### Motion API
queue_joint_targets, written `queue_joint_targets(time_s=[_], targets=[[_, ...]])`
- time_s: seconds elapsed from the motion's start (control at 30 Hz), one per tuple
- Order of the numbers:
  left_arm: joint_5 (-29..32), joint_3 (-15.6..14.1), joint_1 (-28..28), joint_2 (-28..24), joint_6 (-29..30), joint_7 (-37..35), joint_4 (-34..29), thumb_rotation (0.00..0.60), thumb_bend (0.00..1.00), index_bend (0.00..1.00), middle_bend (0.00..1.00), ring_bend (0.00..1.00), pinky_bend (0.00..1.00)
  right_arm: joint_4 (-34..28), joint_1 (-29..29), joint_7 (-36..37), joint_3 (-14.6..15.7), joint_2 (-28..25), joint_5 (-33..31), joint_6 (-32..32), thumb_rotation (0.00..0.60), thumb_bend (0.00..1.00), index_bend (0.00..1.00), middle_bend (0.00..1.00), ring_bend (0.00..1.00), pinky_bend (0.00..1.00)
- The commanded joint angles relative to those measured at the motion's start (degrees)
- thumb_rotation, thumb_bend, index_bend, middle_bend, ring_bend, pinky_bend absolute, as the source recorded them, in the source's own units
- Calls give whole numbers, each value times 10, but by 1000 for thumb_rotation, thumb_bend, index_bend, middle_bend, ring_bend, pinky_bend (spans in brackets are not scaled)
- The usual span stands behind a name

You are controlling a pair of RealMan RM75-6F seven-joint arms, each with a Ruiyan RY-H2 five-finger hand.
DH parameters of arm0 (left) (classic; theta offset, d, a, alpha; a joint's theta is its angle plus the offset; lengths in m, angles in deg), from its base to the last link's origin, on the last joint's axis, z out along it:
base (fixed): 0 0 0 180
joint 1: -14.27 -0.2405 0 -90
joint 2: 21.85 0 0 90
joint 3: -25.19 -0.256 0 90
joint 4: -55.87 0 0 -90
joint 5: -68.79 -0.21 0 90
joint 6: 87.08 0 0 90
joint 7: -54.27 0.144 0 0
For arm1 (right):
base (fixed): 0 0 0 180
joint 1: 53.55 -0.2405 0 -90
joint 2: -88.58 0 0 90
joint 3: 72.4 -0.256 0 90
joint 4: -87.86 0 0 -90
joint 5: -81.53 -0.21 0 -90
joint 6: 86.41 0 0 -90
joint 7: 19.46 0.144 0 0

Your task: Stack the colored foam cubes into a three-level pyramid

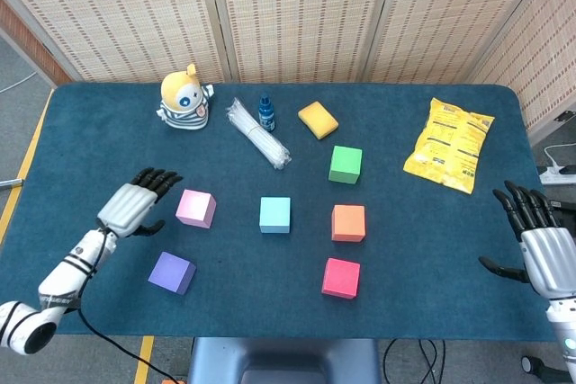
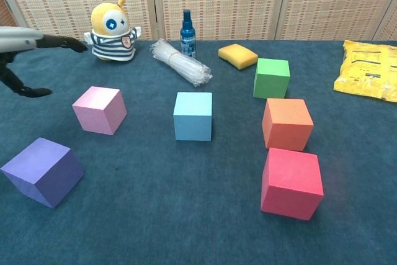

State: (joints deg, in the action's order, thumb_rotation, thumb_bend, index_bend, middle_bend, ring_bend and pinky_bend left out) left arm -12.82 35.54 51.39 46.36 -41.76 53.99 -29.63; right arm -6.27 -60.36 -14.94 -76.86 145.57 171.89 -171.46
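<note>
A table point(image 1: 99, 132) covered in dark teal, felt-like cloth filled most of the head view; its corners were rounded and its far edge ran just in front of a folding screen point(image 1: 297, 15); the screen was made of woven, straw-coloured panels set in pale frames, and its outer panels angled forward on both sides; in the chest view the same screen point(image 2: 223, 1) closed off the whole background behind the table; grey floor point(image 1: 18, 65) showed to the left, crossed by a yellow stripe point(image 1: 29, 164) beside the table's edge; at the right edge a white power strip point(image 1: 560, 174) lay on the floor; the lighting was even and soft, with faint shadows.
</note>
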Motion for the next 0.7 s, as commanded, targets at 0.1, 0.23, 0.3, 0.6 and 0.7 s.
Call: queue_joint_targets(time_s=[0.1,0.23,0.3,0.6,0.7], targets=[[40,-4,64,39,-84,8,47,600,363,1,0,0,35,2,-3,2,-1,1,-5,6,600,164,0,0,0,12],[54,-11,76,57,-96,16,69,600,363,0,0,0,35,8,-6,4,-2,5,-13,14,600,164,0,0,0,12],[62,-13,82,66,-102,17,81,600,363,0,0,0,35,10,-8,3,-2,8,-14,16,600,164,0,0,0,12],[82,-27,91,82,-115,6,107,600,361,52,74,54,65,17,-10,7,-1,13,-17,18,600,163,0,0,0,12],[86,-27,90,87,-108,-3,113,600,362,79,107,85,86,19,-9,9,0,14,-19,19,600,163,0,0,0,12]])
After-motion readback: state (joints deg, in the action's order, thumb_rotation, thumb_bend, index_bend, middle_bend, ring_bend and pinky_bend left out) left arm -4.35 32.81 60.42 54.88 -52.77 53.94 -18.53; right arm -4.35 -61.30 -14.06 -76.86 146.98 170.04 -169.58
